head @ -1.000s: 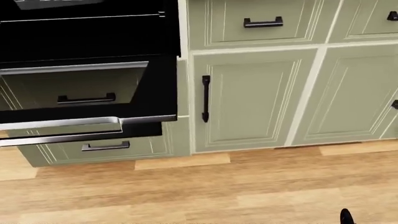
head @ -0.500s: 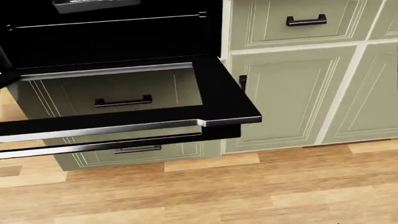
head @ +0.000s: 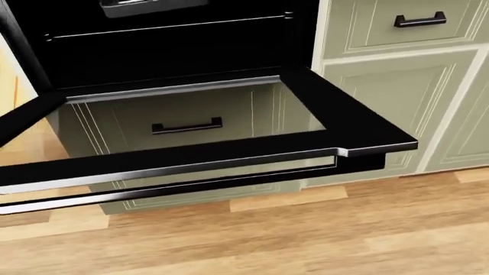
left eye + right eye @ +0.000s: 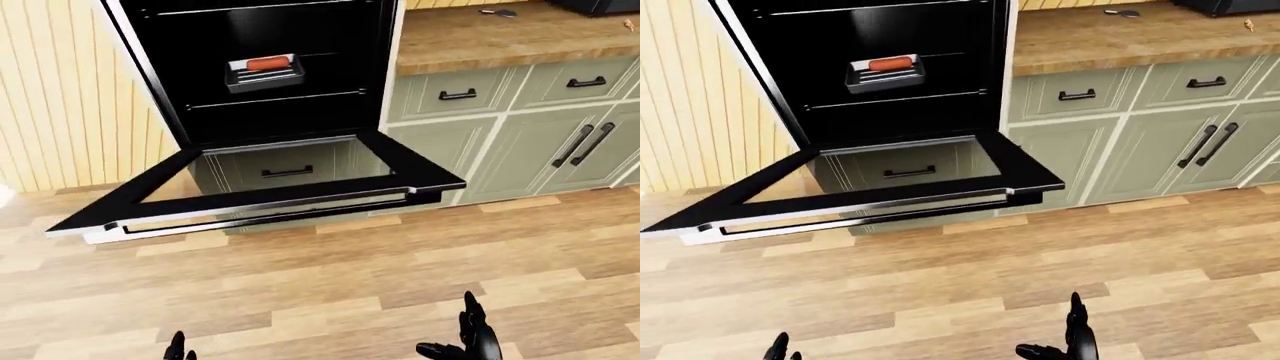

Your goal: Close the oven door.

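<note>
A wall oven (image 4: 270,67) stands open, set into a run of pale green cabinets (image 4: 520,127). Its black oven door (image 4: 260,196) is partly open, sloping up from its hinge to a raised free edge over the wood floor (image 4: 330,292). The door's long axis runs across the view from left to right, with the hinge edge at the oven mouth and the free edge pointing out toward the robot. A steel handle bar (image 3: 176,177) runs along that free edge, parallel to the long axis.

Only fingertips show at the bottom of the left-eye view. The right hand (image 4: 470,341) has its fingers spread and released, holding nothing. The left hand (image 4: 178,348) shows as a small dark tip, so I cannot tell how its fingers stand. The door sits well above and beyond both hands, with its handle nearest the fingers, and nothing touches it.

Inside the oven, a tray with a sausage (image 4: 265,69) rests on a rack.

Risks, as a judgement: the hands start well apart from the door and low, so a reach may fall short. A lift from one corner may slip off the edge. A hard upward push could slam the door and jolt the tray.
</note>
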